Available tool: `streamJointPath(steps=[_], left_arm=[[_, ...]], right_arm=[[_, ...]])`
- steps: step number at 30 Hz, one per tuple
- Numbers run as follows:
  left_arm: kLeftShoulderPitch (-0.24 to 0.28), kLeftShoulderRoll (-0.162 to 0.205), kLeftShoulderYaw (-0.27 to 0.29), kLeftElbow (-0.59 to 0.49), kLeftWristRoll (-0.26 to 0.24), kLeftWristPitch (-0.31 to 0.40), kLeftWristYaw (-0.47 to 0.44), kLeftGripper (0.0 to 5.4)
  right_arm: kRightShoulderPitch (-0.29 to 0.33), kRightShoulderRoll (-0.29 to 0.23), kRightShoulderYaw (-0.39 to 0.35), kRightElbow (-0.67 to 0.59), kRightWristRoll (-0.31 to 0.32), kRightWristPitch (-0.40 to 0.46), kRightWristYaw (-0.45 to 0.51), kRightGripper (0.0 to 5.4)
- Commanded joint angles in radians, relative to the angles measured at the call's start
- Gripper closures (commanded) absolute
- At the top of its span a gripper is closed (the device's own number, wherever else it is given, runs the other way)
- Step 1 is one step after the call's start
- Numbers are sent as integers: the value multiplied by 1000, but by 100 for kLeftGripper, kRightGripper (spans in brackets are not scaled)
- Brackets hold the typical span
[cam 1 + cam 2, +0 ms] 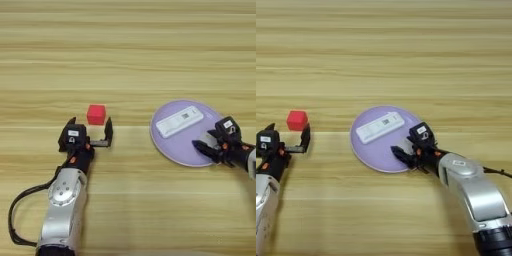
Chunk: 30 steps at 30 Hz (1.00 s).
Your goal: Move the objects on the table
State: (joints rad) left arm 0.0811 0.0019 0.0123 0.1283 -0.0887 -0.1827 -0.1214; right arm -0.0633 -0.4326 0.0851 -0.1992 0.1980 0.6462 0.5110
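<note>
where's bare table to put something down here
Free: the whole far table beyond the red cube and lilac plate, and the near strip between both arms. Crowded: left gripper at the cube, right gripper over the plate's near rim.

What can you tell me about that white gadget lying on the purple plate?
The white oblong device is a slim, smooth bar, plastic by the look of it, with rounded ends and a small dark window near its far end. It lies flat and slanted on the far half of the round lilac plate, touching only the plate. The right gripper sits over the plate's near edge, apart from the device.
</note>
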Motion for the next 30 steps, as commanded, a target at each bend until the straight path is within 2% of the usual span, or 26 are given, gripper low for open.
streamJointPath(steps=[1, 3, 21, 30], left_arm=[[6, -3, -3, -15, -1, 6, 2, 0], [7, -3, -3, -18, -1, 7, 2, 0], [7, -2, -1, -17, -4, 8, 0, 0], [6, -3, -1, -13, -2, 5, 1, 0]], right_arm=[[-28, -23, 9, -19, -8, 17, 12, 280], [-28, -24, 11, -21, -8, 17, 14, 293], [-15, -4, 1, -39, 11, 32, 17, 293], [-21, 19, -67, -101, 49, 22, -18, 293]])
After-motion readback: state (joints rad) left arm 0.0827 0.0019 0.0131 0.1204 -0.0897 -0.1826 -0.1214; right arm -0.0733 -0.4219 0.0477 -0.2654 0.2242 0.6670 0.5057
